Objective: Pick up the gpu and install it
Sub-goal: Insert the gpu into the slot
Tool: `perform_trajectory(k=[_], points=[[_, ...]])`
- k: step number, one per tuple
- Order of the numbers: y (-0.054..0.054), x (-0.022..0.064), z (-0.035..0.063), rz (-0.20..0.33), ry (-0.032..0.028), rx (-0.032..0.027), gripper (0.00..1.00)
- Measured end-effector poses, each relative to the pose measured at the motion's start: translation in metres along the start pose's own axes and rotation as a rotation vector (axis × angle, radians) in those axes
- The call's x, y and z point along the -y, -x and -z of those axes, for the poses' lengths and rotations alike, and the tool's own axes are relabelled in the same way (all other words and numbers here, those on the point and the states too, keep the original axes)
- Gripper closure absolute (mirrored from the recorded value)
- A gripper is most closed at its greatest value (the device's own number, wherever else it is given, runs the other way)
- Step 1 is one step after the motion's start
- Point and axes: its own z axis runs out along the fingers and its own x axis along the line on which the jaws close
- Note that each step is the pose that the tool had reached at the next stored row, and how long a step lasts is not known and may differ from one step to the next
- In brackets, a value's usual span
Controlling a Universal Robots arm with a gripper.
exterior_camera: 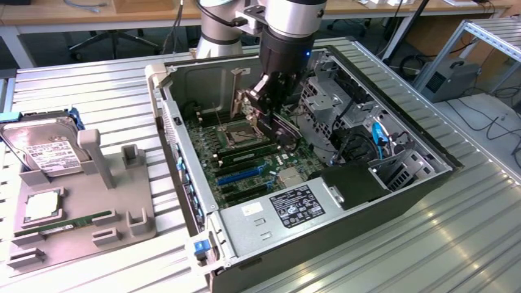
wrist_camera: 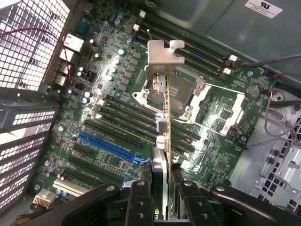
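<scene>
The gpu [exterior_camera: 286, 130] hangs inside the open computer case [exterior_camera: 165, 116], above the green motherboard [exterior_camera: 244, 160], with my gripper [exterior_camera: 271, 91] shut on it. In the wrist view the gpu [wrist_camera: 168, 136] is seen edge-on, a thin green board with its silver bracket [wrist_camera: 162, 54] at the far end. It sits clamped between my black fingers [wrist_camera: 141, 200], with the gripper [wrist_camera: 164, 193] over the card's near end. The card hovers above the CPU socket [wrist_camera: 188, 96] and the black memory slots. The blue slot [wrist_camera: 108, 146] lies off to one side of it.
On the exterior view's left a grey fixture [exterior_camera: 77, 226] carries a hard drive [exterior_camera: 45, 149], a memory stick [exterior_camera: 75, 221] and a CPU [exterior_camera: 41, 207]. Inside the case are the power supply [exterior_camera: 285, 210], a drive cage [exterior_camera: 334, 104] and cables [exterior_camera: 376, 137].
</scene>
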Motion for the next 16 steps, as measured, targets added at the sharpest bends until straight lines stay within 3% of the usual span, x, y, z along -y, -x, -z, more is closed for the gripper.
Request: perform_trajectory(k=[16], points=[[0.0000,0.0000,0.0000,0.069,0.0020,0.0002,0.73]])
